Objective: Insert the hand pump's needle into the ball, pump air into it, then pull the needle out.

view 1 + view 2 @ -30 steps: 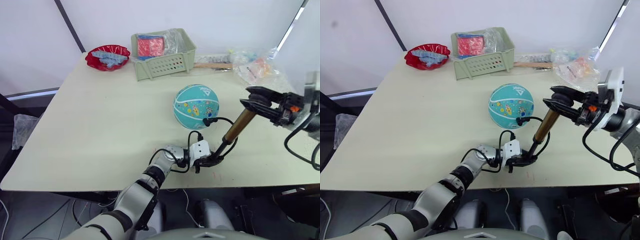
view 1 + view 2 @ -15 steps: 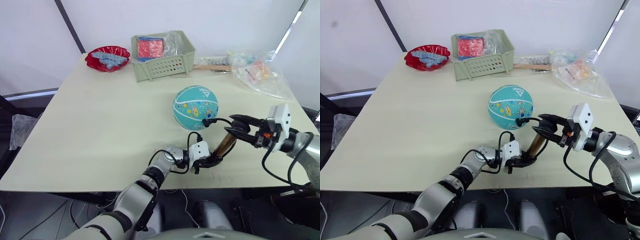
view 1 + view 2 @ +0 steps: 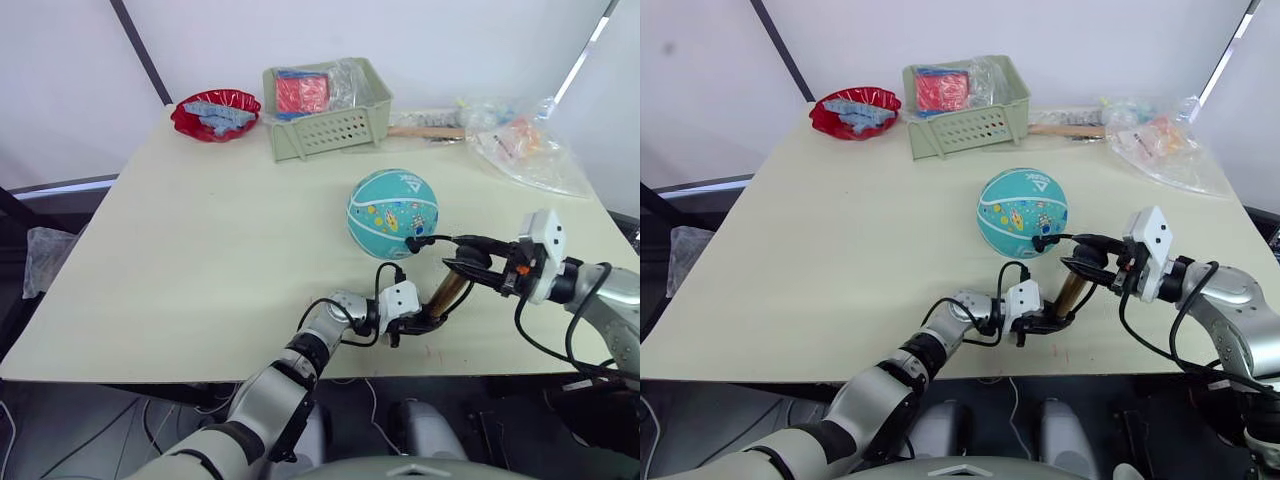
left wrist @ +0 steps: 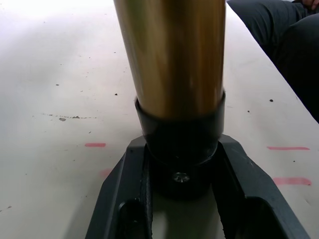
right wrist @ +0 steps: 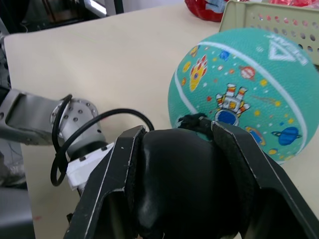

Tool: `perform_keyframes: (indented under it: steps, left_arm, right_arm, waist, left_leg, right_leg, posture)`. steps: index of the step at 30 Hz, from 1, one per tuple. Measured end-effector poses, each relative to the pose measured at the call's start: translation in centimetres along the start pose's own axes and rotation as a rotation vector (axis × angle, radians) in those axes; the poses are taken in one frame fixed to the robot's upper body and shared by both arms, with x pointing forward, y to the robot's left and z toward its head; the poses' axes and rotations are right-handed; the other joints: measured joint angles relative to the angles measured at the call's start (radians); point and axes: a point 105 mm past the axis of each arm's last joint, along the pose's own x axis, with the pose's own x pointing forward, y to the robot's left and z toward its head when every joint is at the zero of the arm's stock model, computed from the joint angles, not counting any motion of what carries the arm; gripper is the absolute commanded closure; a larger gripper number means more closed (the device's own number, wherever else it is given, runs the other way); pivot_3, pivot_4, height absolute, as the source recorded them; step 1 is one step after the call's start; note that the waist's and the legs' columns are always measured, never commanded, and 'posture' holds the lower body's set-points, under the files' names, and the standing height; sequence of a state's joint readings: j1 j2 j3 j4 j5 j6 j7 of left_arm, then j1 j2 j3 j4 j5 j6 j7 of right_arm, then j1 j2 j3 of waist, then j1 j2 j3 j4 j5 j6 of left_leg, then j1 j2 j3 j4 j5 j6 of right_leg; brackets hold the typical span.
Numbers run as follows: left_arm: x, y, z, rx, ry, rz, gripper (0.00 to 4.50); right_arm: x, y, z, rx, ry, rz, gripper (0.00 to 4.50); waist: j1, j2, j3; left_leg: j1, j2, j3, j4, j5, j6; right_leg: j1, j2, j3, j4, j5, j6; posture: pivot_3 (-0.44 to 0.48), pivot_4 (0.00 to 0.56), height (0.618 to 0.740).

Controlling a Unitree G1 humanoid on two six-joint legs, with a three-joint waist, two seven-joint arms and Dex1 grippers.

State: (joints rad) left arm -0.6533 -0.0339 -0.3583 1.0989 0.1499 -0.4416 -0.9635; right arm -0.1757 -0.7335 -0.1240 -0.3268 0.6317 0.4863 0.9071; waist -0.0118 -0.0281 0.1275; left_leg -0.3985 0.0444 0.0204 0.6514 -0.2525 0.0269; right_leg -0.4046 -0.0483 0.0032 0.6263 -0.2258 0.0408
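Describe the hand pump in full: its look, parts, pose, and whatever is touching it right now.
The hand pump is a slim bronze-gold metal cylinder, tilted, near the table's front edge beside the ball. Its black end cap sits low, clamped in the left end effector. Its black handle is gripped by the right end effector. A thin black hose runs from it to a black fitting against the ball's near side; the needle itself cannot be made out.

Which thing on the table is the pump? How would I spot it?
Find the teal ball in the middle of the table. Just in front of it, near the table's front edge, a slim bronze-gold tube stands tilted: that is the hand pump. The left hand grips its black bottom cap, the right hand its black top handle, and a thin black hose runs from it to the ball.
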Motion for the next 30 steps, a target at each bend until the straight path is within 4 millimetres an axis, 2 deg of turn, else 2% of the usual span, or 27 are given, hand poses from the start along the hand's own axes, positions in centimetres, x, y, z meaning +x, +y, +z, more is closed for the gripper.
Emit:
perform_keyframes:
  steps: [4,7,16,21,30]
  left_arm:
    - [0.0,0.0,0.0,-0.002,-0.003,0.002,3.35]
    - [0.0,0.0,0.1,-0.002,-0.003,0.002,3.35]
    - [0.1,0.0,0.1,-0.001,-0.005,0.003,3.35]
    - [0.0,0.1,0.1,-0.002,-0.004,0.006,3.35]
    - [0.0,0.1,0.1,-0.002,-0.004,0.005,3.35]
  right_arm:
    - [-0.7,-0.7,2.6,-0.013,-0.043,0.0,2.88]
    - [-1.1,-1.0,3.4,-0.013,-0.057,-0.003,2.88]
    - [-2.7,-1.7,8.9,-0.078,-0.149,0.001,2.88]
    - [-3.1,-1.8,9.9,-0.087,-0.174,-0.005,2.88]
    - [-3.2,-1.8,9.6,-0.103,-0.16,-0.021,2.88]
  waist:
    - [0.0,0.001,0.002]
    - [0.0,0.001,0.002]
    - [0.0,0.003,0.004]
    - [0.0,0.003,0.004]
    - [0.0,0.003,0.004]
  left_leg:
    - [0.0,0.0,0.0,0.0,0.0,0.0]
    - [0.0,0.0,0.0,0.0,0.0,0.0]
    - [0.0,-0.001,0.0,0.001,0.0,0.0]
    - [0.0,-0.001,0.0,0.001,0.0,0.0]
    - [0.0,-0.001,0.0,0.001,0.0,0.0]
  right_leg:
    - [0.0,0.0,0.0,0.0,0.0,0.0]
    - [0.0,0.0,0.0,0.0,0.0,0.0]
    - [0.0,0.0,0.001,0.0,0.0,0.0]
    - [0.0,0.0,0.001,0.0,0.0,0.001]
    - [0.0,0.0,0.001,0.0,0.0,0.0]
  posture:
    - [0.0,0.15,0.735]
    - [0.0,0.15,0.735]
    - [0.0,0.15,0.735]
    - [0.0,0.15,0.735]
    - [0.0,0.15,0.735]
